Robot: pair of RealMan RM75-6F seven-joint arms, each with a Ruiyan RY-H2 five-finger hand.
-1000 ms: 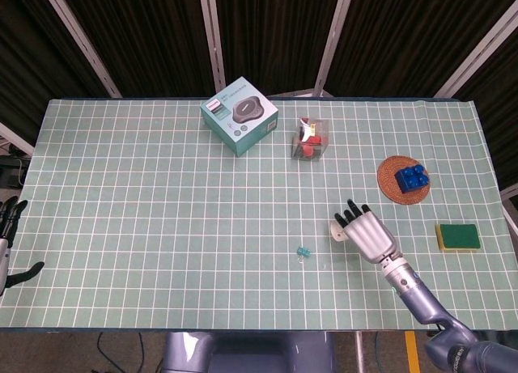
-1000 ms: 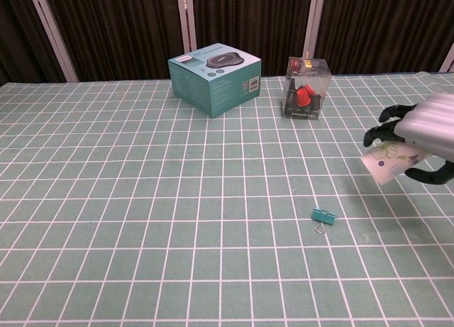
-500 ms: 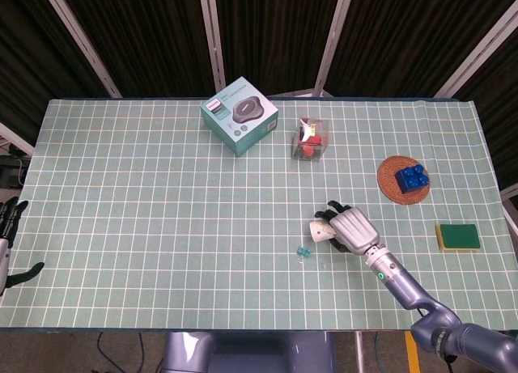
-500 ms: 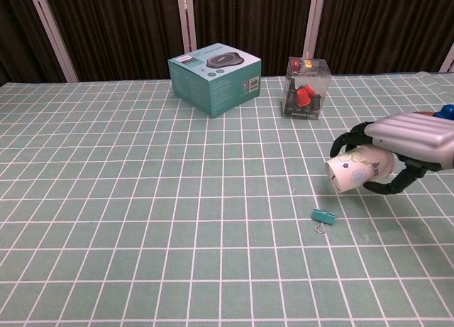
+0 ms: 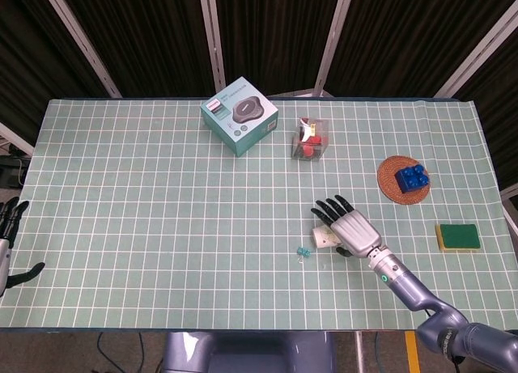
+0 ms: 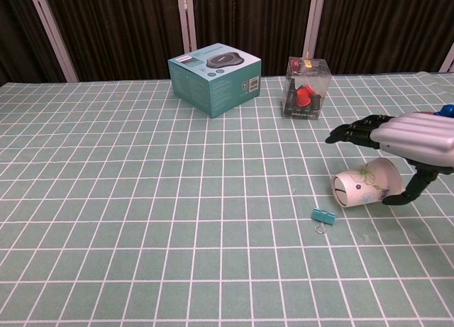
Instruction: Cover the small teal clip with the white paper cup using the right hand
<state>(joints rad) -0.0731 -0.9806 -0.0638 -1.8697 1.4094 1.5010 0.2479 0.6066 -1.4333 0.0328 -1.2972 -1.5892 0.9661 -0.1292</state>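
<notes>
The white paper cup (image 6: pixel 364 185) lies on its side on the checkered table (image 6: pixel 142 199), base toward the small teal clip (image 6: pixel 323 216), which sits just beside it, uncovered. The right hand (image 6: pixel 404 139) hovers over the cup, fingers spread, gripping nothing. The left hand (image 5: pixel 8 227) shows at the table's edge, fingers apart.

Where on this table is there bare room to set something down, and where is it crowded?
Free: the whole left half, left of the teal box and the teal clip. Also the near edge below the clip. Crowded: the right side, with the toy case, coaster under a blue brick, sponge, and the right hand over the tipped paper cup.
</notes>
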